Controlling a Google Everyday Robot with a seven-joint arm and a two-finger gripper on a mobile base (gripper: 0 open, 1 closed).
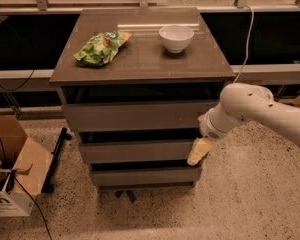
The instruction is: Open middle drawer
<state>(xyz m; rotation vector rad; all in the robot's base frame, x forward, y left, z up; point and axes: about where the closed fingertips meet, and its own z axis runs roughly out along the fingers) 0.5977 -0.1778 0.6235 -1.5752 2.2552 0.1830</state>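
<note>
The pincer (199, 151) hangs at the right end of the middle drawer (135, 151) front, its state impossible to tell.

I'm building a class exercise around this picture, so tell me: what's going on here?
A robot arm reaches in from the right, with its gripper at the right end of the middle drawer of a three-drawer cabinet. That drawer does not look pulled out yet. On the cabinet top sit a green snack bag and a white bowl.
</note>
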